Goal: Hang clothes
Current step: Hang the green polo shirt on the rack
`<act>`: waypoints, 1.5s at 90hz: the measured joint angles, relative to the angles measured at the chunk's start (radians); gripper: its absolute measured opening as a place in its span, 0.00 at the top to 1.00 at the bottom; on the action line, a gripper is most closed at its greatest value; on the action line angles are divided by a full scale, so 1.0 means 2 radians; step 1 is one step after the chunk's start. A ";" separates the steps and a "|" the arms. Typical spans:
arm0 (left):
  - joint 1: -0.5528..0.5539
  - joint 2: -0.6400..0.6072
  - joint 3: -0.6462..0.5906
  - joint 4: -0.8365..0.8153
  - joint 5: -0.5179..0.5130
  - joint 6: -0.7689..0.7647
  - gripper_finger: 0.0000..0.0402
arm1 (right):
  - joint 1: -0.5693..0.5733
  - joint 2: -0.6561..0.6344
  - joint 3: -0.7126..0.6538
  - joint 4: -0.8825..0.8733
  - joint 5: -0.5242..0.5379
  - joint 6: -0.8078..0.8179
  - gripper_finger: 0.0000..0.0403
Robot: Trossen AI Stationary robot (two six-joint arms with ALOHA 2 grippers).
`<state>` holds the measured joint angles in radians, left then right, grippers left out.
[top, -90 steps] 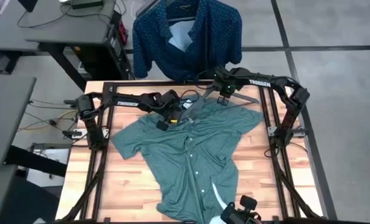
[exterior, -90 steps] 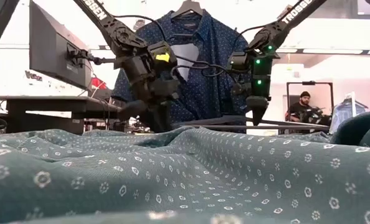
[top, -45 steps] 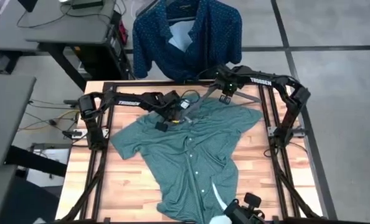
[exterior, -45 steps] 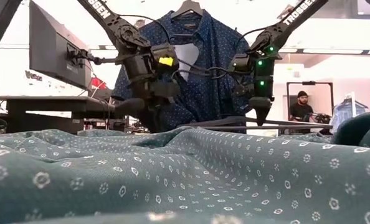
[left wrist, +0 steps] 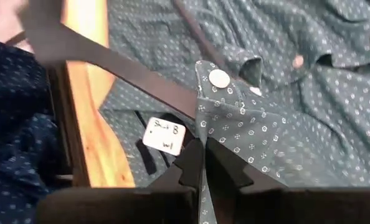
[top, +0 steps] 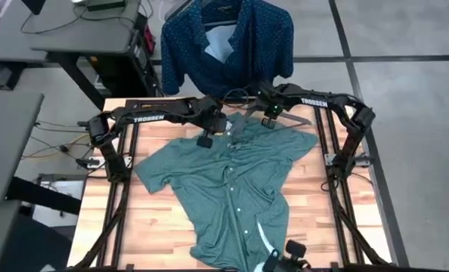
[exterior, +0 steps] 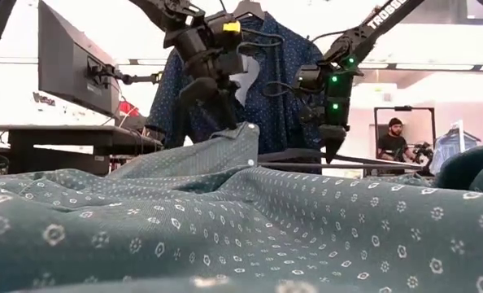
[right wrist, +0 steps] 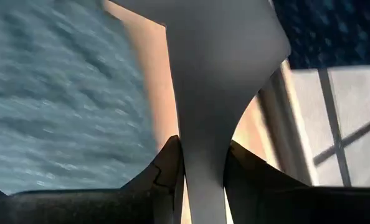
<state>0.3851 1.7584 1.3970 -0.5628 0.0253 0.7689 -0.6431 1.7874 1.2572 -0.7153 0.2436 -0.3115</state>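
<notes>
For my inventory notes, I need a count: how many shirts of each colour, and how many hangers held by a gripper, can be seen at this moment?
Teal-green shirt, spread on the table, collar pinched by the left gripper: 1
Navy dotted shirt, hanging beyond the table: 1
Grey hanger, held by the right gripper: 1
Total: 3

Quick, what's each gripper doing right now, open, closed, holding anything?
Left gripper: shut on the teal-green shirt, pinching its collar edge.
Right gripper: shut on the hanger at the table's far edge.
</notes>
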 joint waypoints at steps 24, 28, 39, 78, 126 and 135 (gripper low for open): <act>-0.006 0.000 0.001 -0.001 0.002 -0.028 1.00 | 0.073 0.002 0.000 0.087 -0.007 0.084 0.83; -0.008 0.000 0.001 -0.001 0.002 -0.028 1.00 | 0.080 0.010 0.000 0.103 -0.010 0.097 0.83; -0.014 0.000 0.001 -0.001 0.003 -0.029 1.00 | 0.098 0.043 0.002 0.105 -0.049 0.127 0.83; -0.019 -0.006 0.002 -0.006 0.001 -0.037 1.00 | 0.141 0.099 0.067 0.113 -0.097 0.142 0.83; -0.012 -0.034 0.001 -0.009 -0.002 -0.155 0.88 | 0.101 0.062 0.111 0.067 -0.201 0.127 0.29; 0.005 -0.043 0.001 0.003 -0.004 -0.237 0.84 | 0.071 0.035 0.112 0.058 -0.203 0.103 0.28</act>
<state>0.3949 1.6731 1.3994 -0.5571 0.0180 0.2945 -0.5012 1.8565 1.4815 -0.5987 -0.1622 -0.1063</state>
